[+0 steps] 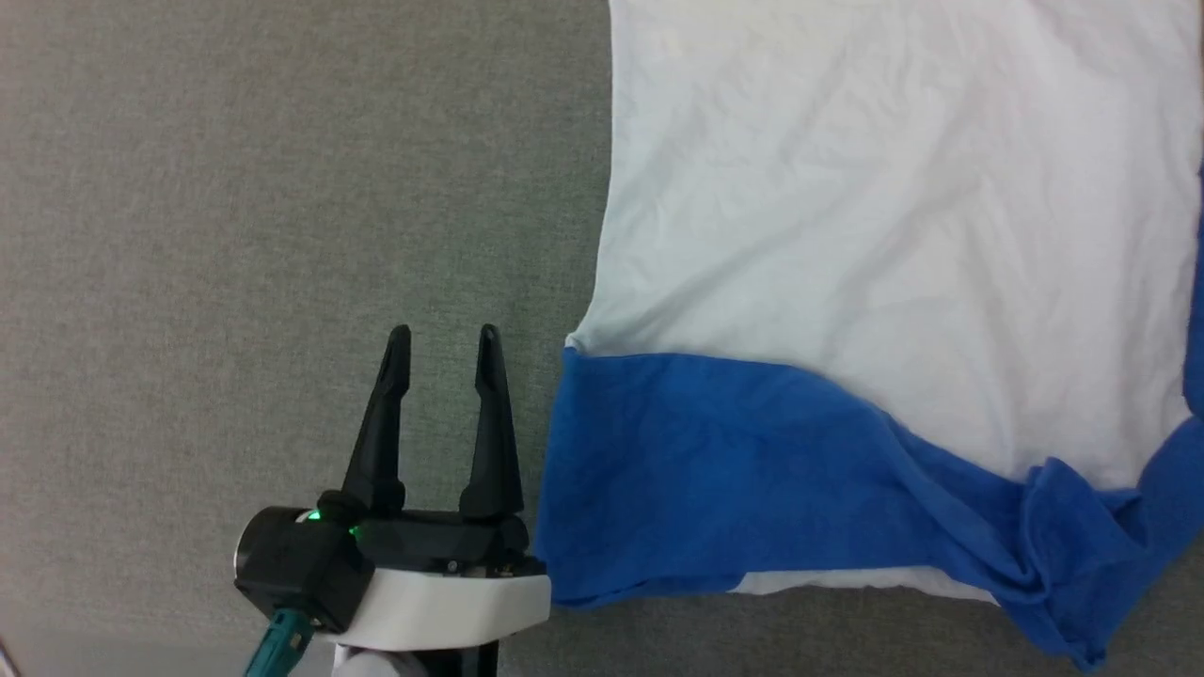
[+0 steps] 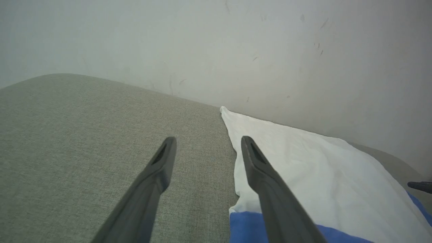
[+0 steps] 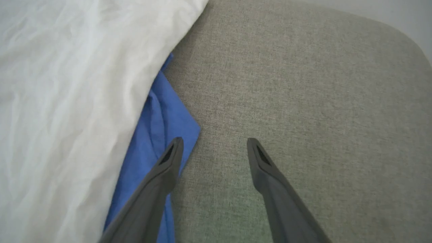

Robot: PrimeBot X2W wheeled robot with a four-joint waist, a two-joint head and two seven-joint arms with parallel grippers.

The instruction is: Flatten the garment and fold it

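Note:
The garment (image 1: 884,226) lies spread on the grey fabric surface (image 1: 282,188), white body toward the far side, a royal-blue sleeve band (image 1: 715,470) across its near edge and a bunched blue fold at the lower right. My left gripper (image 1: 442,334) stands open just left of the blue sleeve, holding nothing. In the left wrist view my left gripper (image 2: 208,141) hovers beside the garment's white edge (image 2: 303,162). In the right wrist view my right gripper (image 3: 214,141) is open and empty, its left finger over the tip of a blue sleeve (image 3: 158,128) that pokes out from under the white cloth (image 3: 67,101).
A pale wall (image 2: 236,50) rises behind the grey surface's far edge. Bare grey cloth stretches to the left of the garment (image 1: 282,188) and to the right of it (image 3: 303,101). A dark fingertip of the other gripper (image 2: 420,185) peeks in at the left wrist view's right edge.

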